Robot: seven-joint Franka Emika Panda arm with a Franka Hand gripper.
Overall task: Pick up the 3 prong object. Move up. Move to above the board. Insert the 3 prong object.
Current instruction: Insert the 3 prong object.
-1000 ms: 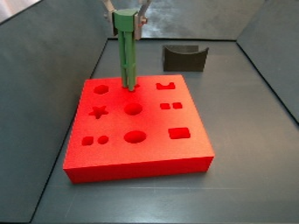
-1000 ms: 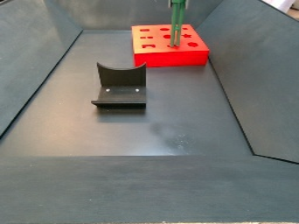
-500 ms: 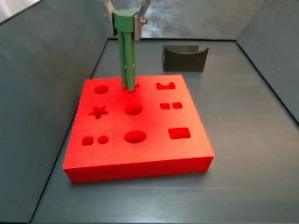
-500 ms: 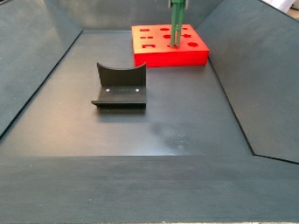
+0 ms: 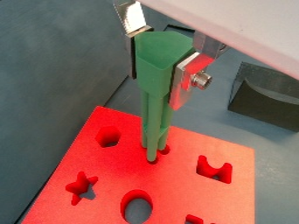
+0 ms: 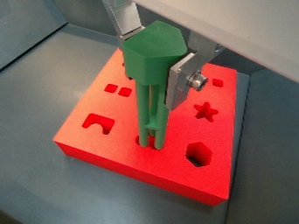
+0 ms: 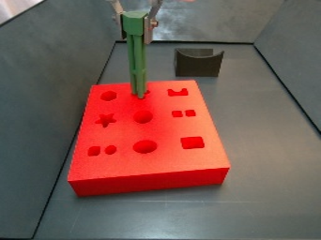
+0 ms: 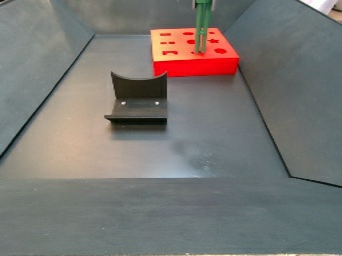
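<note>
We see the gripper (image 5: pixel 162 51) clamped on the wide blocky top of the 3 prong object (image 5: pixel 155 96), one silver finger (image 6: pixel 181 77) flat against each side of it. The green stick stands upright on the board (image 7: pixel 175 157), its prong tips at the board's top beside the holes, not yet in them. In a side view the stick meets the board near its far edge, at about 11 o'clock from the board's middle. In the other side view the gripper is cut off by the frame edge, so only the shaft (image 8: pixel 203 25) shows clearly there. The fixture (image 8: pixel 135 98) stands on the floor well apart from the board.
</note>
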